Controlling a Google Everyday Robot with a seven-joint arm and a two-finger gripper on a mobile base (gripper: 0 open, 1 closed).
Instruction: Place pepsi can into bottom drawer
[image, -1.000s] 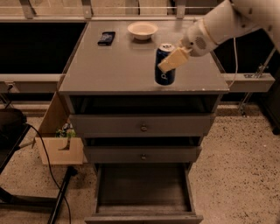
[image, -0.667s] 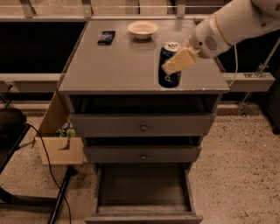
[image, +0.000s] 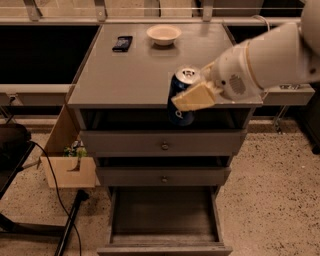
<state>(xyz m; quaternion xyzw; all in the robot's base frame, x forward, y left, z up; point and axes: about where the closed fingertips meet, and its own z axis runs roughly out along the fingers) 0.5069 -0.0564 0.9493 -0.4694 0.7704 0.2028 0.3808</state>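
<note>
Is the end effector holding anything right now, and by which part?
Yes. The end effector, at the front edge of the cabinet top, holds the pepsi can upright by its side wall, about mid-body, with its top and base uncovered.

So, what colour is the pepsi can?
Dark blue pepsi can, silver top, in camera view. The gripper holds it at the cabinet front edge.

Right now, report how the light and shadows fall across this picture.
Camera view: the cabinet top is evenly lit. The pepsi can, clamped in the gripper at the front edge, glints on its silver top. The gap under the top is near black. The open bottom drawer is dim, though its floor is readable.
</note>
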